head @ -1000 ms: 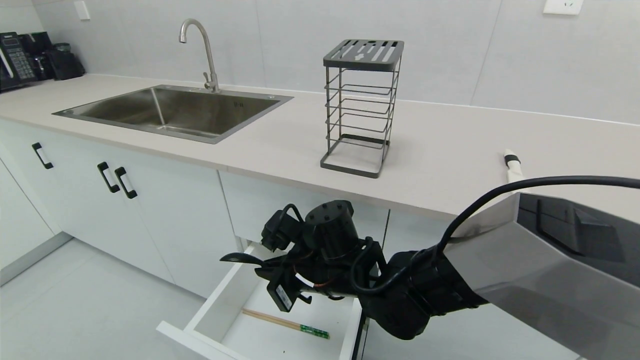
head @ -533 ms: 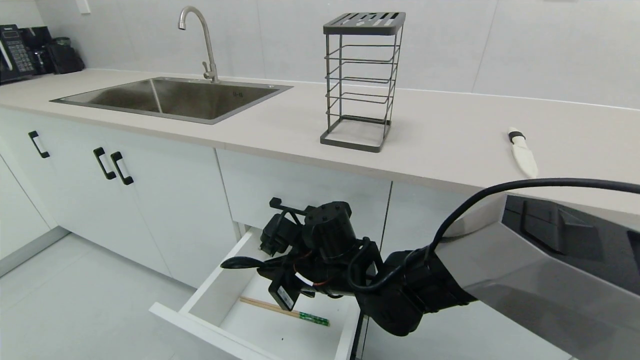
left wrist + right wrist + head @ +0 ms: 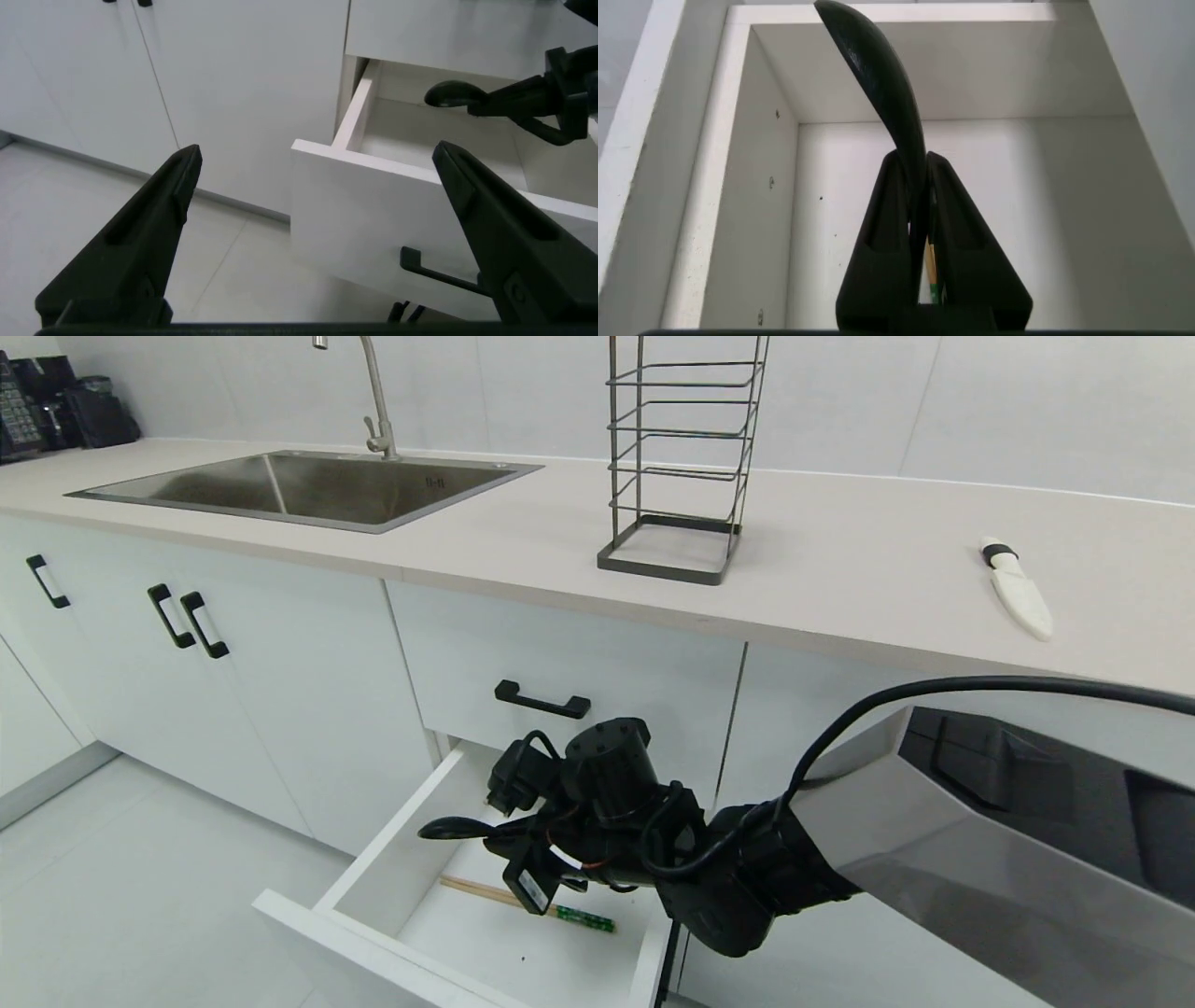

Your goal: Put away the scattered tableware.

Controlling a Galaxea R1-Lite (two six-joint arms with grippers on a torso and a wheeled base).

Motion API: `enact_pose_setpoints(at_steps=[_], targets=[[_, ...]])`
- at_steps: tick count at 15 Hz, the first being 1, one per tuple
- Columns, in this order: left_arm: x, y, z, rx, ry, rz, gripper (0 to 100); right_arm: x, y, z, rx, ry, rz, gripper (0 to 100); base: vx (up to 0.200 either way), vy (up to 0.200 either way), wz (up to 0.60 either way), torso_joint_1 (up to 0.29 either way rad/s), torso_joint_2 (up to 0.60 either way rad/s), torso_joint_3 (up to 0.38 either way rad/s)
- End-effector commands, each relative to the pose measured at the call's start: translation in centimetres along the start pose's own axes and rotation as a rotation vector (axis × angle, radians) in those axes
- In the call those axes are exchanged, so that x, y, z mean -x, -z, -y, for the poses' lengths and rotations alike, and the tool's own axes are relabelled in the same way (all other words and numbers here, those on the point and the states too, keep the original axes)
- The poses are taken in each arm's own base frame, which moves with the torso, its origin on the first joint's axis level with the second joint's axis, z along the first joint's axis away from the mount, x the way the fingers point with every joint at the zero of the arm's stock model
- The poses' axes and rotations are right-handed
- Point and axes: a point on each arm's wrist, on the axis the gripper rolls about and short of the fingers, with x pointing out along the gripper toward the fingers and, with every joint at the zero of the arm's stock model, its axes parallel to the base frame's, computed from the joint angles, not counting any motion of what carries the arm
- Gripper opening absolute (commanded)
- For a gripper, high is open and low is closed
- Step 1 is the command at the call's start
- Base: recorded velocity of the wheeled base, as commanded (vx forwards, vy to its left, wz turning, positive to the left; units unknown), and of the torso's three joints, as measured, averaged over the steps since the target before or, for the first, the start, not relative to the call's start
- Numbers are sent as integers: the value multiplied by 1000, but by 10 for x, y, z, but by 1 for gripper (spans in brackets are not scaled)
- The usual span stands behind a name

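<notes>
Head view first: the right gripper point(image 3: 492, 836) sits low, under the tabletop point(image 3: 840, 569) edge, over the open drawer point(image 3: 308, 922), with the arm slanting in from the robot's right. It carries a black spoon point(image 3: 450, 827) held above the drawer and not touching it. The spoon's long axis runs nearly level, bowl toward the robot's left, handle running back into the gripper. The right wrist view gives what the head view cannot: the fingers point(image 3: 878, 252) are clenched tight on the spoon's handle, the bowl juts out ahead of them, and the white drawer floor lies below. Chopsticks point(image 3: 485, 893) lie on that floor, partly under the gripper. The left wrist view looks in from outside the drawer: the left gripper point(image 3: 316, 154) is low before the drawer's front panel, its fingers spread wide, grasping nothing. Up on the tabletop, a white knife point(image 3: 1018, 590) lies flat, well apart from the wire rack point(image 3: 677, 476).
</notes>
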Motion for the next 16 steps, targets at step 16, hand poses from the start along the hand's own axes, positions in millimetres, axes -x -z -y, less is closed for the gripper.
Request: enact_pose_setpoints(at_steps=[16], targets=[[0,0,0,0,0,-1,100,-26,37,8,-28,-1,-84,0,0,0,0,0,0,3]])
